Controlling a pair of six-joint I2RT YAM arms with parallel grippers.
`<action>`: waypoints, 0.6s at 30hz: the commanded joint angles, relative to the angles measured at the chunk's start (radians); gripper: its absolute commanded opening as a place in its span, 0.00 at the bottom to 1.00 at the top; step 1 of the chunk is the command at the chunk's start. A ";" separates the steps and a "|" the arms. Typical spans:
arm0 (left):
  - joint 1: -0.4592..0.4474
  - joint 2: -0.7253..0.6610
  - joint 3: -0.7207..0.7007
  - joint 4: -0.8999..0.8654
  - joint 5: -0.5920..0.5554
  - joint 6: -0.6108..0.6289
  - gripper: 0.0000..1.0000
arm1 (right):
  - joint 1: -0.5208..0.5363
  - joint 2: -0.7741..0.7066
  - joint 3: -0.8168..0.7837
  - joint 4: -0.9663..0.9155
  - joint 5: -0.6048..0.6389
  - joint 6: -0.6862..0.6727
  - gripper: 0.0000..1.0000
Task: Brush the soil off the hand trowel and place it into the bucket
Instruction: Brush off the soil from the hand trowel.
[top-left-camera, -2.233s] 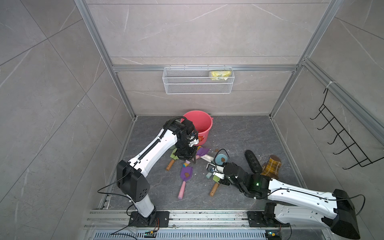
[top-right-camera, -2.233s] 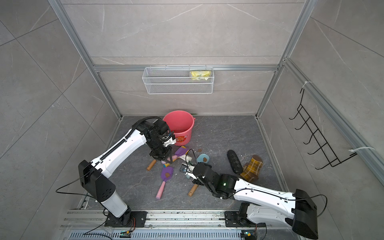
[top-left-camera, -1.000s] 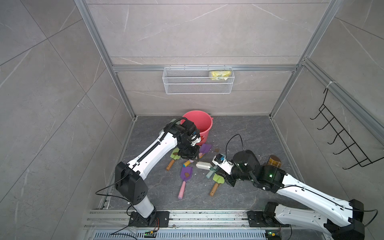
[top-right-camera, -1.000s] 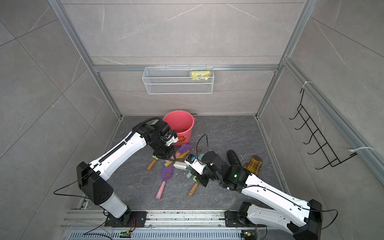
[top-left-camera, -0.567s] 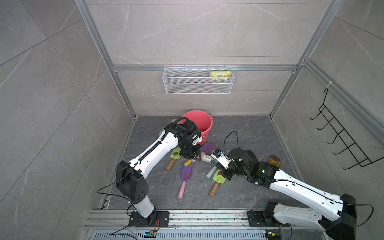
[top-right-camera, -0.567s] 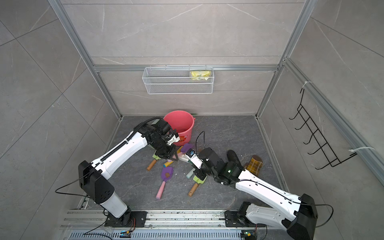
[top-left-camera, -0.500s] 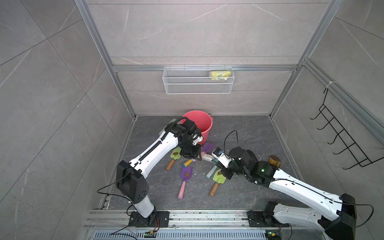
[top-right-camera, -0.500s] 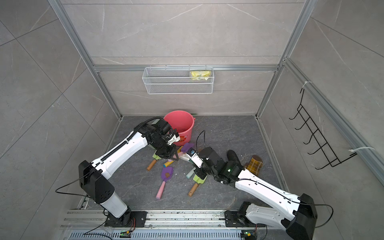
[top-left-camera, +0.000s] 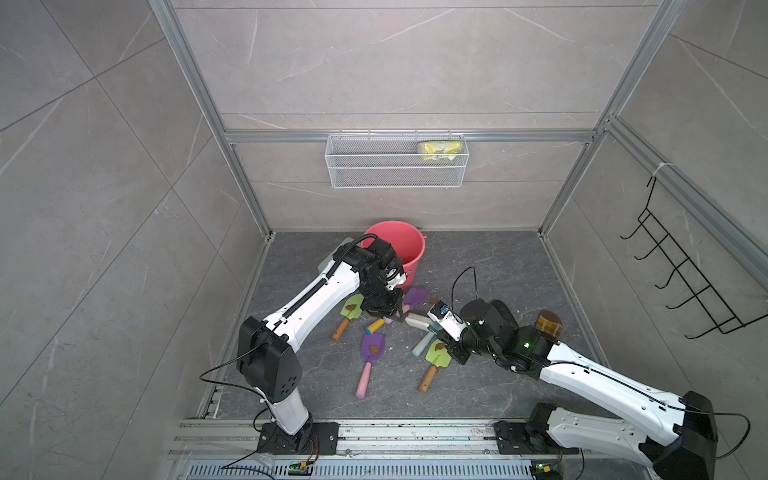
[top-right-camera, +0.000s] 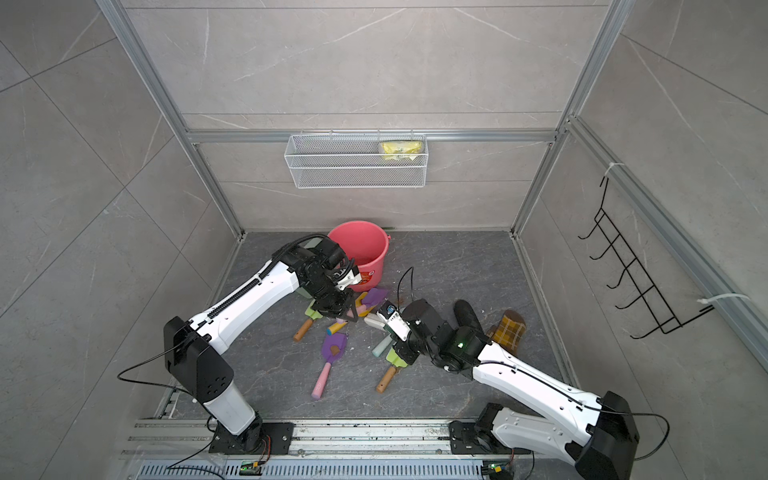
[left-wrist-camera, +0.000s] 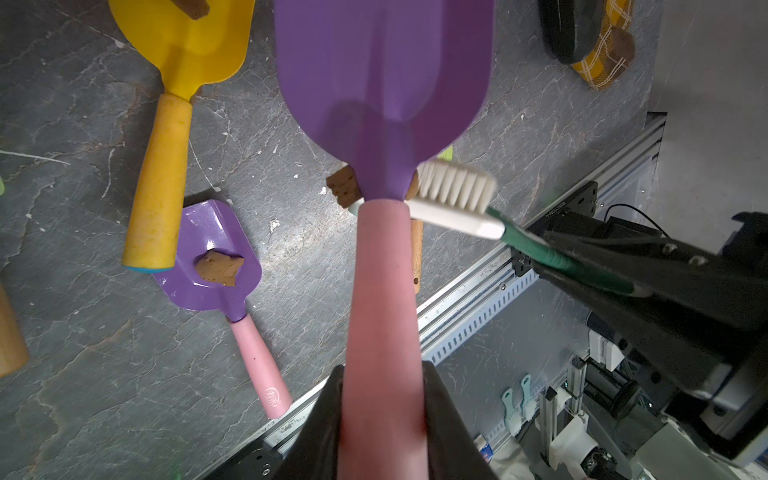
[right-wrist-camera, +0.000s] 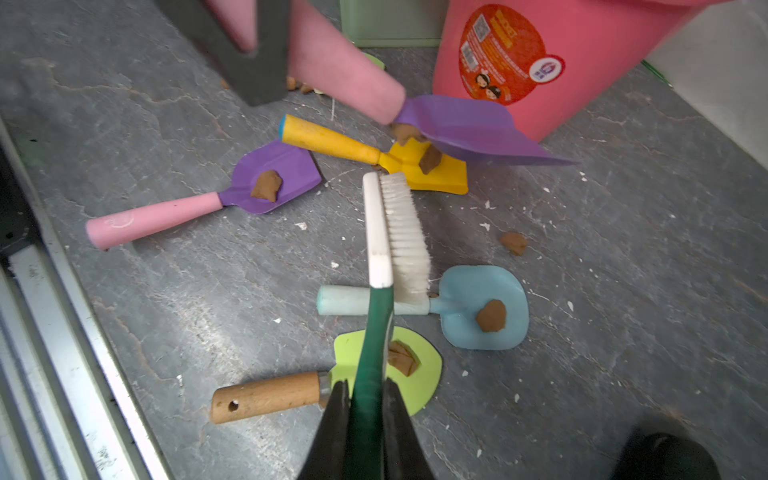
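My left gripper (left-wrist-camera: 382, 374) is shut on the pink handle of a purple-bladed hand trowel (left-wrist-camera: 382, 75), held off the floor in front of the coral-pink bucket (top-left-camera: 401, 245). A brown lump of soil (left-wrist-camera: 343, 189) shows at the trowel's neck. My right gripper (right-wrist-camera: 365, 390) is shut on the green handle of a white-bristled brush (right-wrist-camera: 399, 232). The brush head (left-wrist-camera: 453, 195) lies right beside the trowel's neck, bristles toward the blade. In both top views the two grippers meet over the scattered trowels, left (top-left-camera: 384, 307) and right (top-left-camera: 434, 326).
Yellow (right-wrist-camera: 374, 153), small purple (right-wrist-camera: 274, 178), blue (right-wrist-camera: 482, 307) and lime-green (right-wrist-camera: 415, 374) trowels lie on the floor, each bearing a soil lump. A loose lump (right-wrist-camera: 513, 243) lies nearby. A sage-green box (right-wrist-camera: 390, 25) stands by the bucket, slippers (top-left-camera: 548, 324) at right.
My right gripper has mainly turned the brush, close by the held trowel's neck. The left gripper has kept the trowel almost in place.
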 joint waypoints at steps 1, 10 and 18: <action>-0.006 0.008 0.031 -0.016 0.035 -0.002 0.00 | 0.019 -0.055 -0.007 0.057 -0.073 -0.018 0.00; -0.018 0.003 0.010 -0.032 0.063 0.009 0.00 | 0.011 -0.022 0.019 0.126 0.080 -0.030 0.00; -0.017 -0.004 0.017 -0.045 0.080 0.017 0.00 | -0.025 0.003 0.006 0.147 0.135 -0.007 0.00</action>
